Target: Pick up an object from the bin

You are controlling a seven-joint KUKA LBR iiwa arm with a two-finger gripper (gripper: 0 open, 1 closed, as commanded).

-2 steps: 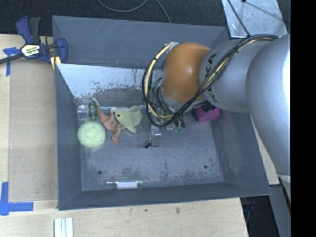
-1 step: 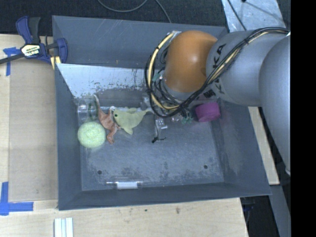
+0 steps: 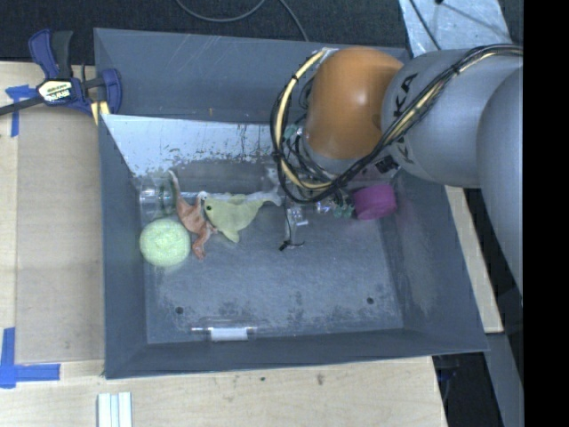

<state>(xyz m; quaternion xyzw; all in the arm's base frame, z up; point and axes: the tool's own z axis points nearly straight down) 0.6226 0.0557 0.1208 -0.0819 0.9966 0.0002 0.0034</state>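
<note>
The gripper [image 3: 291,231] hangs above the bare bin floor [image 3: 293,296], just right of the yellow-green floppy piece [image 3: 233,213]. Whether it is spread or pressed together cannot be told. Left of that piece lie a pinkish-orange scrap [image 3: 192,225] and a pale green ball [image 3: 165,243]. Well right of it sits a purple lump [image 3: 374,201].

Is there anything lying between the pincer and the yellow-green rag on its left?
Nothing visible does. The pincer is above the bare floor of the bin, just right of the rag, with only floor between them. The orange scrap and green ball lie beyond the rag, farther left.
</note>
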